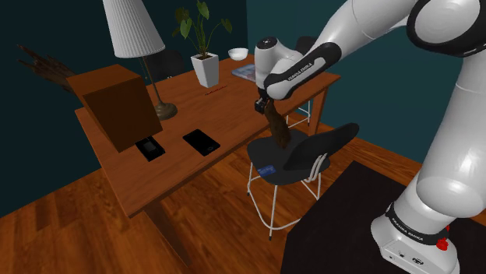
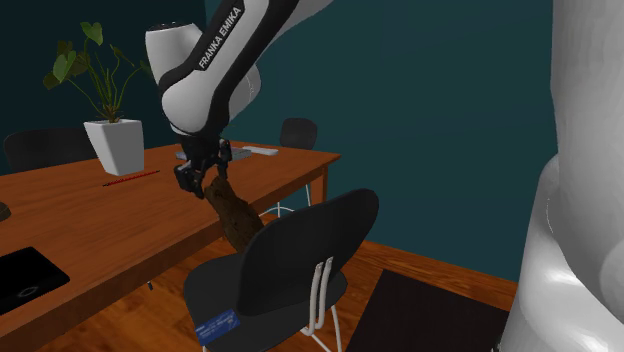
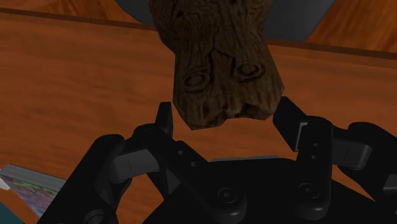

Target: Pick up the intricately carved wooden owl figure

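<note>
The carved owl figure (image 1: 277, 126) is dark brown wood with round eyes cut into it (image 3: 219, 60). It hangs tilted from my black gripper (image 1: 264, 104), which is shut on its upper end. It is just off the table's edge, over the seat of a black chair (image 1: 274, 173). In the second exterior view the gripper (image 2: 206, 178) clasps the owl (image 2: 232, 215), whose lower end is hidden behind the chair's backrest (image 2: 300, 250). In the wrist view the gripper (image 3: 224, 116) has a fingertip (image 3: 164, 119) on each side of the owl. Whether the owl touches the seat I cannot tell.
A small blue card (image 1: 267, 169) lies on the chair seat. The wooden table (image 1: 187, 167) carries a brown box (image 1: 117, 105), a lamp (image 1: 134, 31), a potted plant (image 1: 204, 62), two black flat devices (image 1: 202, 142), a red pencil (image 2: 130, 178) and a white bowl (image 1: 237, 53).
</note>
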Available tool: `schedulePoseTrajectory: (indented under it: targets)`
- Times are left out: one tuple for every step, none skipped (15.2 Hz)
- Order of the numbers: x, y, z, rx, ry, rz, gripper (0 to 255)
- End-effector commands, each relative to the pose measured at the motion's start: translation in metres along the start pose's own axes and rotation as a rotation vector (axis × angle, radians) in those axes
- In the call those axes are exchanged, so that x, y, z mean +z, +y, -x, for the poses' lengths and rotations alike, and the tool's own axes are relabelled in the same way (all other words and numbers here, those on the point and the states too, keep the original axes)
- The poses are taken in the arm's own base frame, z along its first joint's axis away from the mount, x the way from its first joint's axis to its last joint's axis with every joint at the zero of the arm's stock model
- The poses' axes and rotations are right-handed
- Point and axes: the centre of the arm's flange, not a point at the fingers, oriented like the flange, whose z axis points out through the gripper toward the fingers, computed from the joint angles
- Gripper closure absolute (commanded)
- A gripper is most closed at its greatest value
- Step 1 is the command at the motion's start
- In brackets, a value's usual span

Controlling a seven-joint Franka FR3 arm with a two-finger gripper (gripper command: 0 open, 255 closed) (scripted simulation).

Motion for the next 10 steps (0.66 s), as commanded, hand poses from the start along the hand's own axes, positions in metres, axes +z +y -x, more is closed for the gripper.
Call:
schedulePoseTrajectory:
  targets:
    - [-0.010,0.003,-0.002,0.000,0.001,0.000,255]
    - [-0.015,0.005,-0.003,0.000,0.001,0.000,255]
    - [-0.019,0.007,-0.004,0.000,0.001,0.000,255]
    - [-0.024,0.008,-0.005,0.000,0.001,0.000,255]
    - [-0.029,0.010,-0.006,0.000,0.001,0.000,255]
    - [-0.034,0.011,-0.007,0.000,0.001,0.000,255]
    - [-0.039,0.013,-0.009,0.000,0.001,0.000,255]
    - [-0.044,0.015,-0.010,0.000,0.001,0.000,255]
    - [-0.045,0.015,-0.010,0.000,0.001,0.000,255]
    - [-0.045,0.015,-0.010,0.000,0.001,0.000,255]
